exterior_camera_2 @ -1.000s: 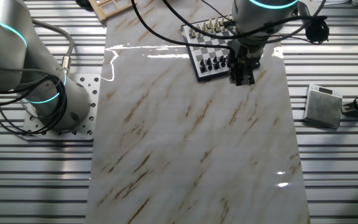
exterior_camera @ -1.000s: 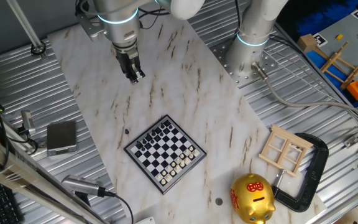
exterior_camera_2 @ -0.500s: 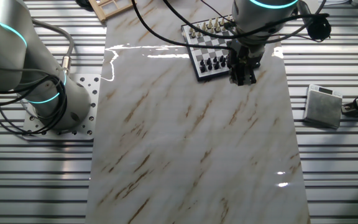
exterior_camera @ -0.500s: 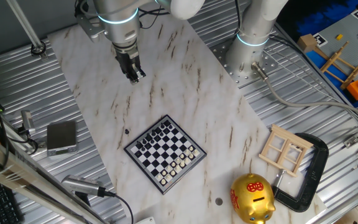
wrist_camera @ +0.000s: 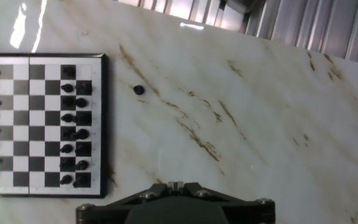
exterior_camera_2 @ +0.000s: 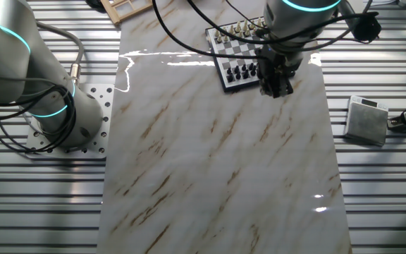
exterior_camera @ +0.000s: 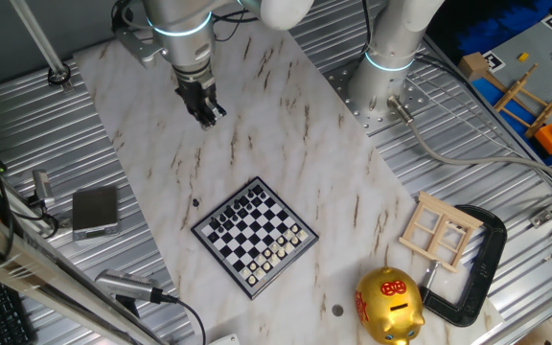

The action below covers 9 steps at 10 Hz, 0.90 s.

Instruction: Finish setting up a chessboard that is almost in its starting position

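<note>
Chessboard (exterior_camera: 255,238) lies well apart from pincer (exterior_camera: 206,116), whose spread cannot be told.

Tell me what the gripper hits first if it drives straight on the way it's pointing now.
Most likely bare marble tabletop. The gripper points down at the table, well away from the chessboard and the stray black piece lying off the board. Exact touchdown spot is uncertain, since depth is hard to judge.

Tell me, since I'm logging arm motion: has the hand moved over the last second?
Yes, slightly. In one fixed view the hand has turned in place, no farther from the chessboard, which hasn't moved. In the other fixed view, it has turned a little too.
</note>
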Motion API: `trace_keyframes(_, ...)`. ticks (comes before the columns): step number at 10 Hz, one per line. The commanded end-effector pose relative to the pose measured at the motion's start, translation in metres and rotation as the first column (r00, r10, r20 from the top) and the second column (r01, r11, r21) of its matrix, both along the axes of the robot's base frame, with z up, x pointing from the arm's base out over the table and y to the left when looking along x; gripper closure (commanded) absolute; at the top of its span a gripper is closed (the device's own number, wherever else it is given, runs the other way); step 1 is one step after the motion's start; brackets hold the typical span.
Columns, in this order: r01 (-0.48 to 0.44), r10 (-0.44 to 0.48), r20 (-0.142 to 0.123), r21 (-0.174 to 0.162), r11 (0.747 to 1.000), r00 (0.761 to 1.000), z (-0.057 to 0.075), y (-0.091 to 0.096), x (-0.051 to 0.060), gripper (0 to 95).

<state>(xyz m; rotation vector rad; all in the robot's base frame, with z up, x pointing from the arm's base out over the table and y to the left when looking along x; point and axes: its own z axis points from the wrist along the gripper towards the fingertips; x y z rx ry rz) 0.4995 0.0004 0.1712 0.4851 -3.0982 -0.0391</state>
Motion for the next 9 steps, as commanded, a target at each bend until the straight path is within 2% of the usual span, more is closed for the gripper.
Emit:
trace_keyframes(1,-0.057,0.057,-0.009,0.003,0.998,0.998,0.0002,0.0003,0.0001,95.0)
trace_keyframes(9,-0.061,0.061,-0.021,0.008,0.998,0.998,-0.0006,0.0016,0.0017,95.0)
